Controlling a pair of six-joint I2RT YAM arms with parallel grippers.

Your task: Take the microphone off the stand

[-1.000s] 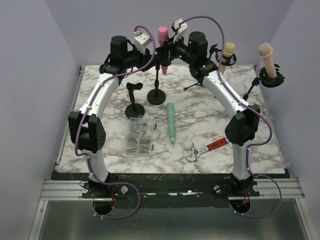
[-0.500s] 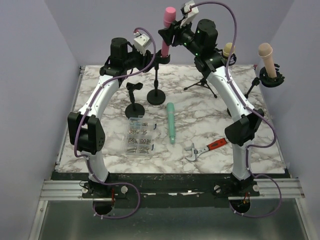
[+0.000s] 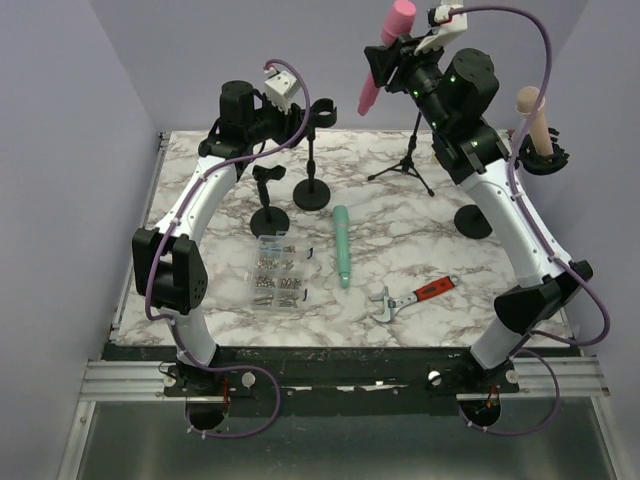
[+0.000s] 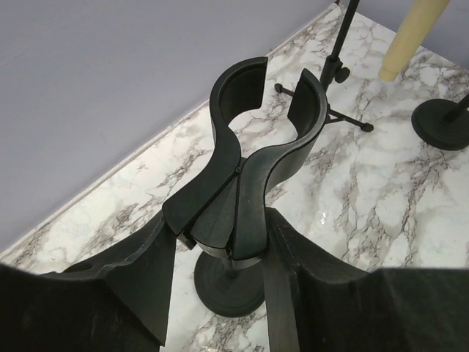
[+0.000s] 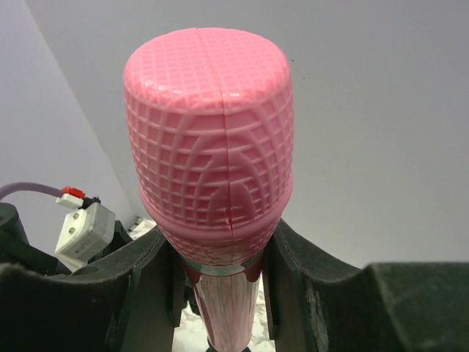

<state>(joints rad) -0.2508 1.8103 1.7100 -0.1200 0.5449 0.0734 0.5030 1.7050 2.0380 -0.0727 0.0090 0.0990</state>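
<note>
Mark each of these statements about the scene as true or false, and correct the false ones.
1. The right tool holds the pink microphone high above the table. True.
2. The stand clip has a microphone in it. False: the clip is empty.
3. The green microphone stands upright in a stand. False: it lies flat on the table.
4. A wrench with a red handle lies on the table. True.
</note>
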